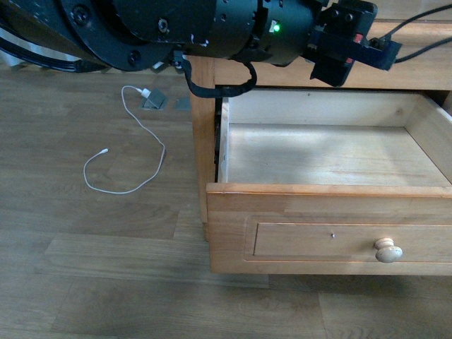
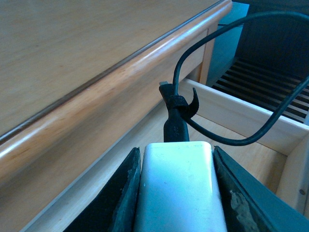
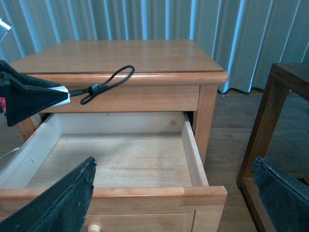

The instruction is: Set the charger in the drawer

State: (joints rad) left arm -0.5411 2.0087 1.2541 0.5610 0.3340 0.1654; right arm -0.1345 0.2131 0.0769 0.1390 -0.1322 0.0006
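1. A thin white cable (image 1: 134, 162) is lying curled on the floor at the left of the front view, well apart from the drawer (image 1: 325, 205).
2. The drawer is standing pulled out at the lower right, its round knob (image 1: 388, 250) facing the camera and its pale interior showing.
3. Wood-plank floor (image 1: 85, 282) is surrounding the nightstand, whose tabletop (image 3: 120, 55) is backing onto pale curtains (image 3: 145, 19). A dark wooden frame (image 3: 285, 96) is standing beside it.
4. The left tool (image 1: 349, 49), at the upper right of the front view, is clamping the charger (image 2: 178, 188) above the drawer's rear.
5. The charger's long axis is running along the fingers, cable end forward. Its black cable (image 3: 113, 79) is looping past the tabletop's front edge.
6. The right tool (image 3: 174, 162) is spread wide, grasping nothing.
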